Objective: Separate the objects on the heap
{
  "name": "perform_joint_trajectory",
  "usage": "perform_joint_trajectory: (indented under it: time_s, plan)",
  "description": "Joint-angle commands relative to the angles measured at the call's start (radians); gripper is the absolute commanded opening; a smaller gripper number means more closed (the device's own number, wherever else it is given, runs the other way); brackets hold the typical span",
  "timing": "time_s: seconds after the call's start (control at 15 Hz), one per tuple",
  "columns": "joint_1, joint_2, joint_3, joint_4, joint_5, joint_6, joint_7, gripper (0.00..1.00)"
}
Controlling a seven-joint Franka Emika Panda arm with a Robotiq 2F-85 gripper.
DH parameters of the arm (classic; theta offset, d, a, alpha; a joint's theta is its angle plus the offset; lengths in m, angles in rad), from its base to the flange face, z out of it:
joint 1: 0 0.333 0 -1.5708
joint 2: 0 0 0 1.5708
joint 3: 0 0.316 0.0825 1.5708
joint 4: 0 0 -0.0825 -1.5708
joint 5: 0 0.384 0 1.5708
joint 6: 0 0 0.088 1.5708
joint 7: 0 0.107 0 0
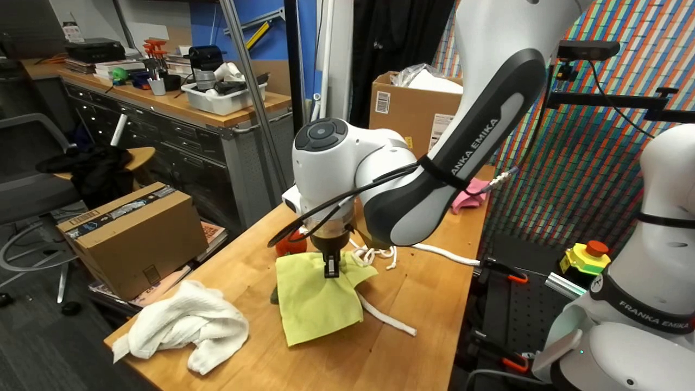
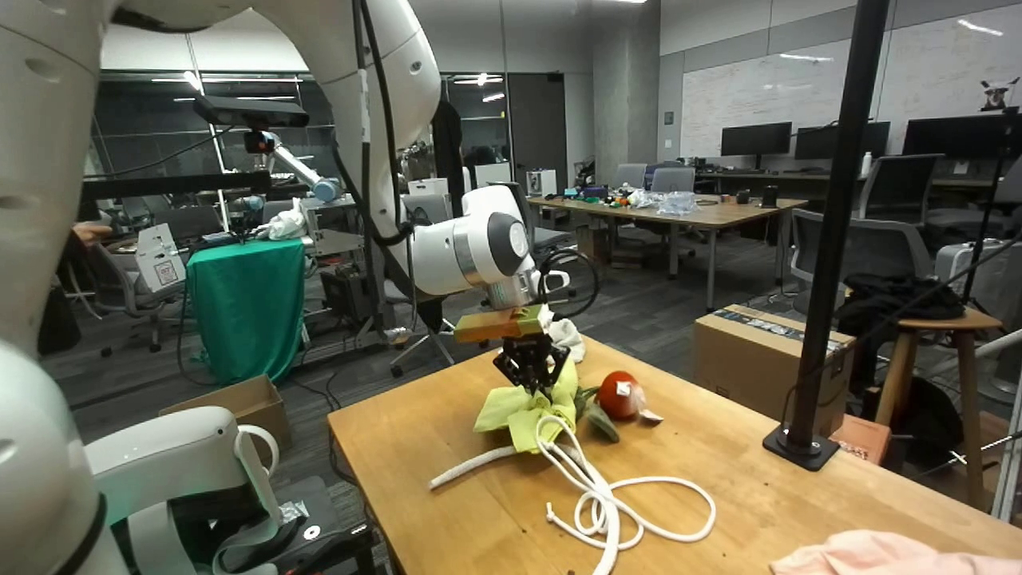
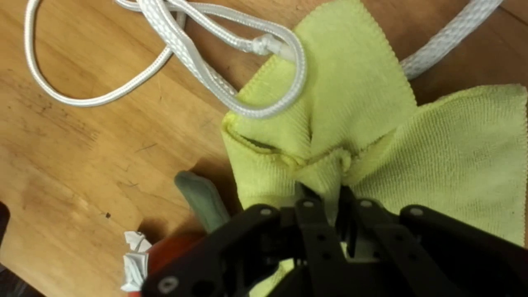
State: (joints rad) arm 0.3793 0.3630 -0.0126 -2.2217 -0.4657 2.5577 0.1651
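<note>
In the wrist view, bunched yellow cloth (image 3: 363, 119) right of centre, white rope (image 3: 181, 47) looped across its edge; grey-green piece (image 3: 202, 198), red object (image 3: 168, 251) lower left.

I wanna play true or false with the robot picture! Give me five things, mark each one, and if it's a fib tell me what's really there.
1. The gripper is pinching a fold of the yellow cloth. True.

2. The red round thing is held in the gripper. False: the red round thing sits near the yellow cloth, outside the gripper.

3. A loop of the white rope goes over part of the yellow cloth. True.

4. The white cloth is tucked under the yellow cloth. False: the white cloth lies apart from it, on the table.

5. A pink cloth lies on the table, away from the yellow cloth. True.
</note>
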Motion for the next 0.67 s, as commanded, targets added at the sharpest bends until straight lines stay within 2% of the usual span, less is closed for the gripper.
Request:
perform_joint_trajectory:
  time_s: [0.0,0.27,0.6]
  plan:
    - [-0.044,-0.079,0.067,-0.003,0.042,-0.076,-0.049,0.05]
    - [-0.08,-0.125,0.131,-0.007,0.118,-0.117,-0.115,0.05]
    - [-0.114,-0.169,0.22,-0.031,0.282,-0.166,-0.265,0.05]
